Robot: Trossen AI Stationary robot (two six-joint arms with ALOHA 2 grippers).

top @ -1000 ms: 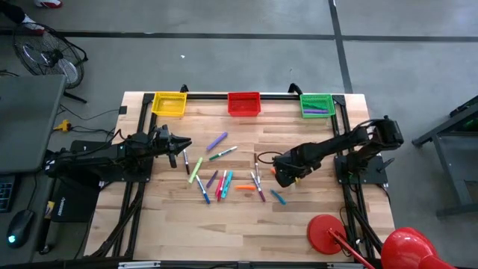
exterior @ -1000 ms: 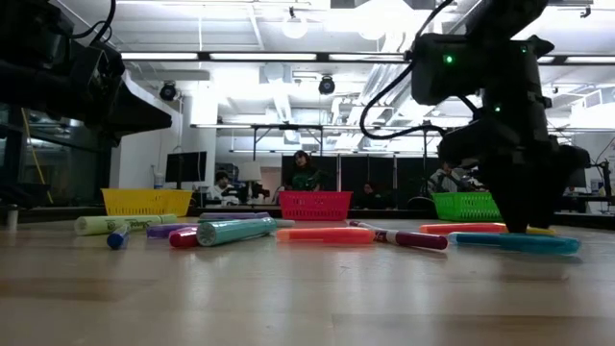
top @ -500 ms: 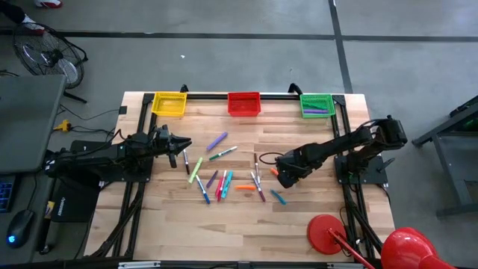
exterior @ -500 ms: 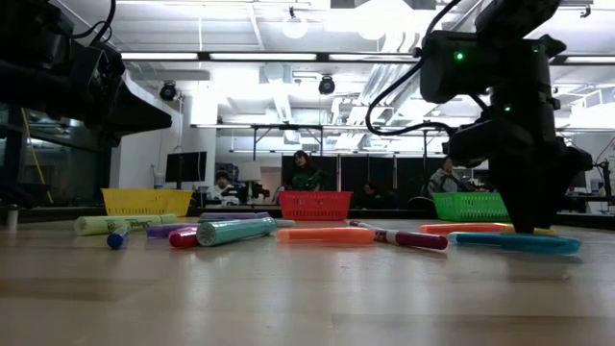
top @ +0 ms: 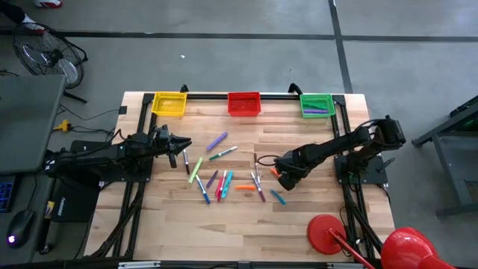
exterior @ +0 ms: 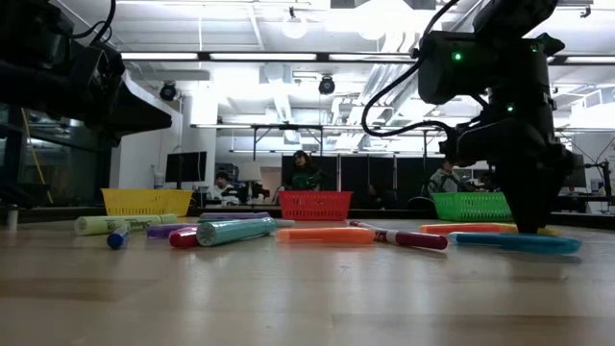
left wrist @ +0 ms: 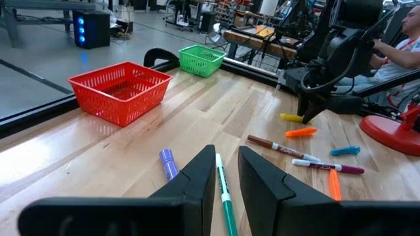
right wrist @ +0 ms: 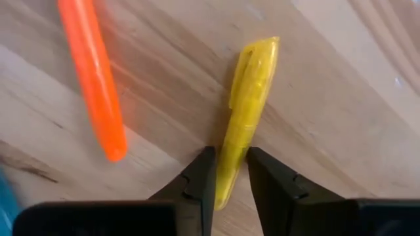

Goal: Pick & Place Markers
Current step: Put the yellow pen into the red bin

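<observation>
Your yellow marker (right wrist: 248, 105) is lying flat on the table (top: 314, 217), and your right gripper (right wrist: 228, 172) is sitting right on it: its two fingers (right wrist: 200, 177) are pressing in on the marker's lower end, one on each side, pinching it. The marker is not leaving the wood. Just beside it, an orange marker (right wrist: 92, 75) is lying apart from the fingers, untouched.

From above, you are working at the right edge of the scattered markers (top: 220, 179), with the right gripper (top: 282, 177) pointing down at the table near the orange one (top: 275, 171) and a teal one (top: 278, 197). The rest of the pile is spreading toward the table's middle: purple (top: 216, 141), green, pink, blue and more orange.

Level with the table, your right arm is standing over the right-hand end of the row, above a teal marker (exterior: 519, 242).

Your left gripper (top: 181, 144) is waiting above the left side of the table, fingers (left wrist: 197, 183) standing a narrow gap apart and holding nothing; a green marker (left wrist: 225, 196) is lying on the table beyond that gap.

Along the far edge, the yellow basket (top: 169, 103), red basket (top: 243, 103) and green basket (top: 317, 104) are sitting in a row, and the green basket is holding something purple.
</observation>
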